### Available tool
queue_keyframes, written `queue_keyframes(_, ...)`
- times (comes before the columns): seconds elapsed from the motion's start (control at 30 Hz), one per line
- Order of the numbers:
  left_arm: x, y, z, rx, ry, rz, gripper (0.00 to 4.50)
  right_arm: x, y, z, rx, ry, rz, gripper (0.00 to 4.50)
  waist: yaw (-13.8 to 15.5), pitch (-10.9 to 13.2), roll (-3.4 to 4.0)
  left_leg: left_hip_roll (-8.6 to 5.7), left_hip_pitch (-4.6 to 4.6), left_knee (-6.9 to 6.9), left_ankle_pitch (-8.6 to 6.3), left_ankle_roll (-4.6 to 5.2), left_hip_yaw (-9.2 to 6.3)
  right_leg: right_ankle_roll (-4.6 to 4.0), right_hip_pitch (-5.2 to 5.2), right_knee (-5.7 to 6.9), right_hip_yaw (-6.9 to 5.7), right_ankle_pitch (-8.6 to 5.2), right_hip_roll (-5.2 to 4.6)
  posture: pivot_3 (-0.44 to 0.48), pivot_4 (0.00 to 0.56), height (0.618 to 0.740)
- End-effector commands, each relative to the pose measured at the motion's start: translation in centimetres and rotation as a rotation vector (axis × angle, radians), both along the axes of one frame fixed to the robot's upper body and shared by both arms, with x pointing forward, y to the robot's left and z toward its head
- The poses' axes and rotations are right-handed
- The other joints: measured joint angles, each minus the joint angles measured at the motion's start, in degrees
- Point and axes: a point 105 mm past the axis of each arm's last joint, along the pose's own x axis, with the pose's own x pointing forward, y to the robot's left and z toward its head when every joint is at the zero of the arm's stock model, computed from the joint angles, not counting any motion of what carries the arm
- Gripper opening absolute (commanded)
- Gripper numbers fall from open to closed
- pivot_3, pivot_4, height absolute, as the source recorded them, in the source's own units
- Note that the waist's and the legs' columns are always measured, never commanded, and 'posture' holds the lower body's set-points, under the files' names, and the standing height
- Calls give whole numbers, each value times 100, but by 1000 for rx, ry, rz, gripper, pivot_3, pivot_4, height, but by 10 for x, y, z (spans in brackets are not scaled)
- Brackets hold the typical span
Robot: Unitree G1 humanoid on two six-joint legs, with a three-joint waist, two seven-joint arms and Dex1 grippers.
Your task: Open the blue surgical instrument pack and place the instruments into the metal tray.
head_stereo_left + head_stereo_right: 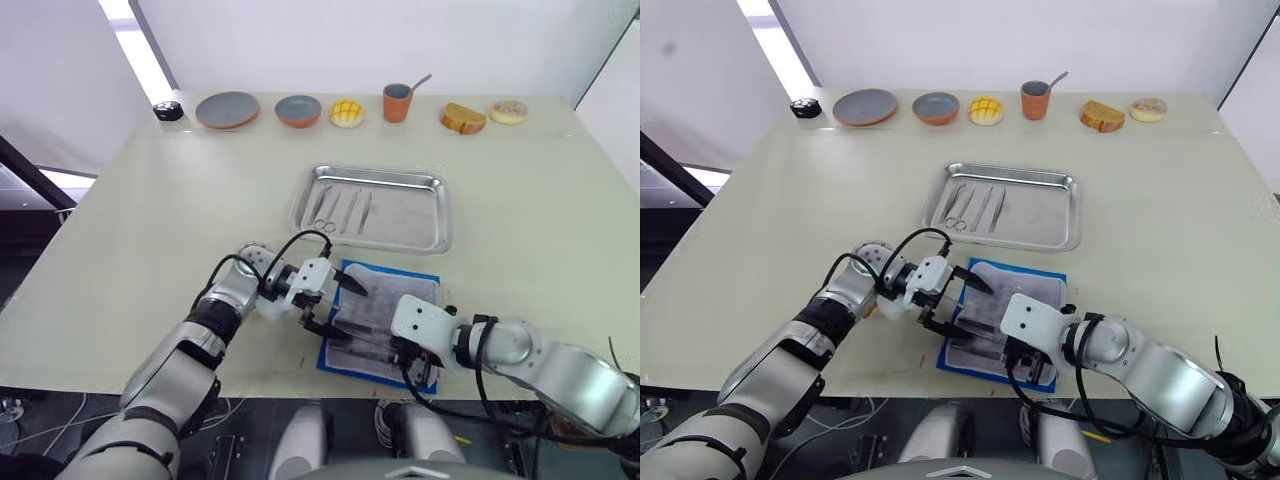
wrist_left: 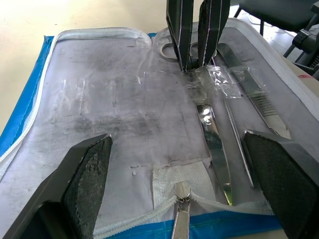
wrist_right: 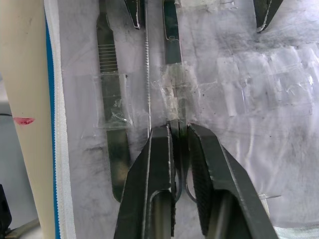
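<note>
The blue surgical instrument pack [image 1: 385, 315] lies unzipped and open near the table's front edge, its pale lining [image 2: 114, 99] facing up. A few instruments stay taped in its pockets: scissors [image 2: 212, 144], a thin probe, and a ridged-handled tool [image 3: 112, 74]. My right gripper [image 3: 179, 130] reaches in from the pack's front right corner [image 1: 405, 352] and is shut on the scissors' ring handle. Over the pack's left half, my left gripper [image 1: 335, 305] hangs open with nothing in it. Beyond the pack sits the metal tray [image 1: 420, 215], with several instruments [image 1: 340, 210] lying in its left part.
Along the far edge stand a grey plate [image 1: 227, 109], a bowl [image 1: 298, 110], a yellow bun [image 1: 347, 112], an orange cup with a spoon [image 1: 398, 102], a cake slice [image 1: 462, 118] and a doughnut [image 1: 508, 111]. A small black object [image 1: 168, 111] sits far left.
</note>
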Motion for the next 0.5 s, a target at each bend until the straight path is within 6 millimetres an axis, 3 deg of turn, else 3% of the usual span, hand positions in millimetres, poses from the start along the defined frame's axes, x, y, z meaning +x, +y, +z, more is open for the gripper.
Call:
queue_keyframes(0.03,-10,20,-23,117,84,-1,4500,-1,-13,-13,-78,61,-27,52,-2,-1,1,0,0,0,0,0,0,0,0,-1,0,0,0,0,150,740)
queue_keyframes(0.17,-9,19,-23,122,81,-5,4500,7,-17,6,-99,4,-2,52,0,0,2,-2,-2,0,0,0,0,0,-1,-1,0,0,-2,0,150,740)
queue_keyframes(0.5,-7,14,-22,115,79,-12,4500,16,-5,37,-164,-31,116,52,-2,14,17,-5,-9,1,0,0,-1,0,-6,-2,0,0,-10,0,150,740)
